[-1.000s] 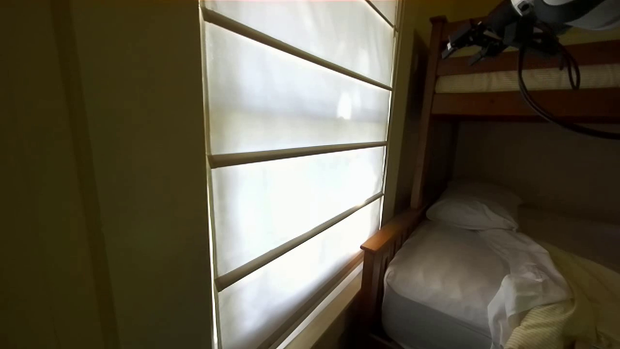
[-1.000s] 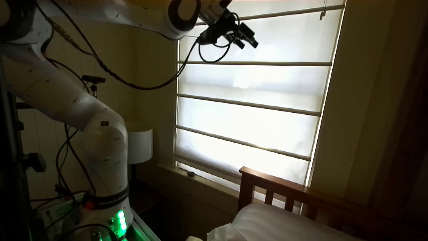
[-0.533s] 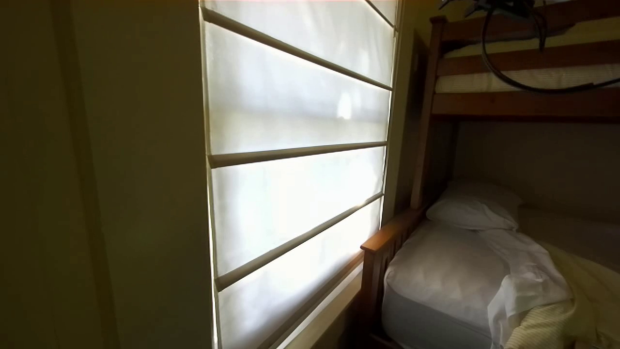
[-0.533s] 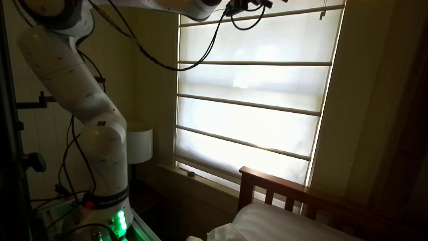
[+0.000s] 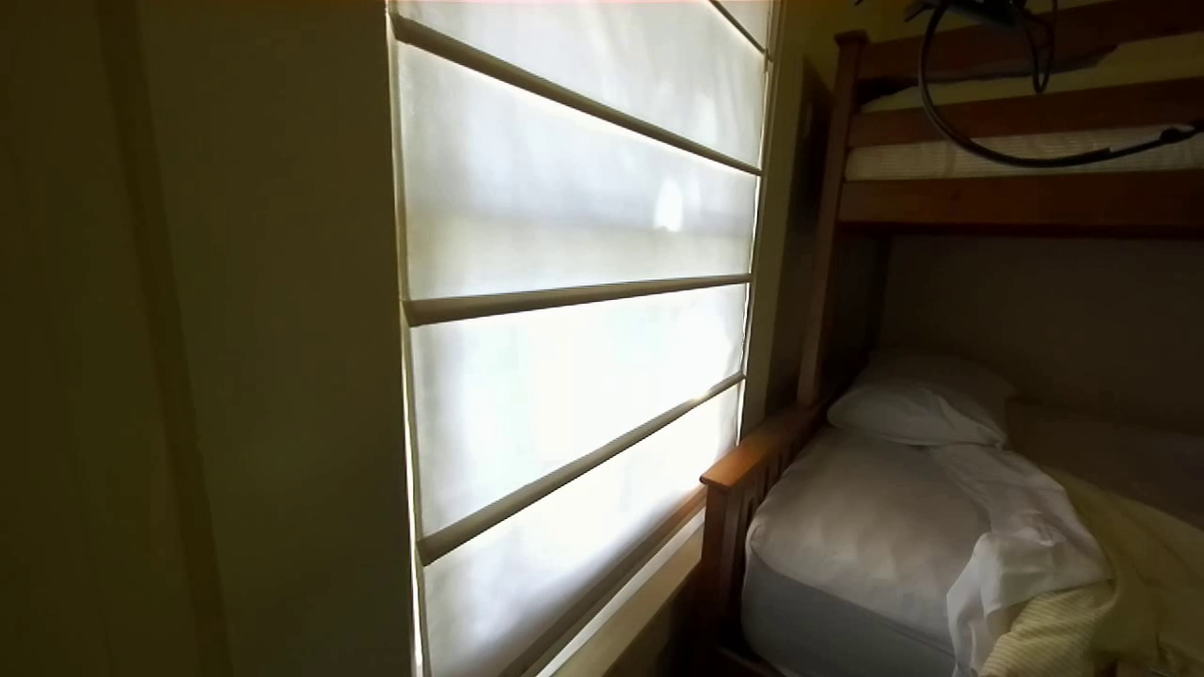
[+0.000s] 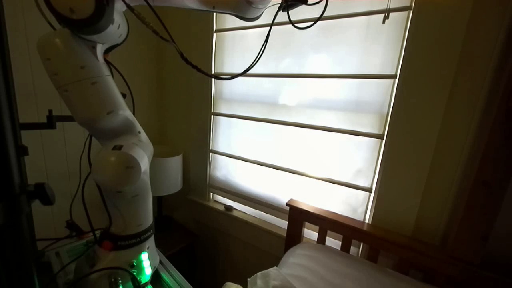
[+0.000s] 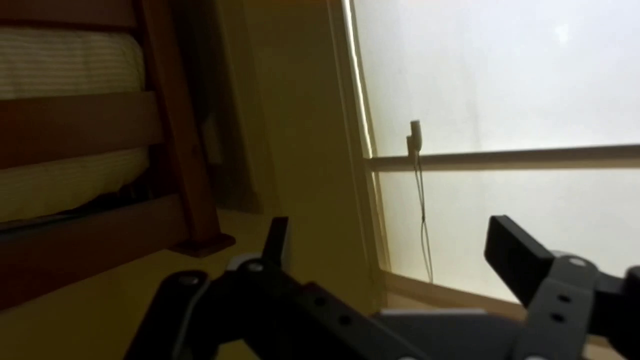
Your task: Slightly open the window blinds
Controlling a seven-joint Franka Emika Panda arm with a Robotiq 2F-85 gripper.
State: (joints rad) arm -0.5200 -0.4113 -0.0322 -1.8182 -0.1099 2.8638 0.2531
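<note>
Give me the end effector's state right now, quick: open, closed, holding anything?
End effector: open, fingers wide apart in the wrist view, holding nothing.

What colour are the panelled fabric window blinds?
Cream-white; the window blinds show best in an exterior view.

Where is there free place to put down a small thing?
Free: the windowsill below the window blinds, between the small dark object and the wooden rail; the mattress top between that rail, pillow and rumpled sheet. Crowded: around the robot's base, by cables; where sheet and blanket meet.
</note>
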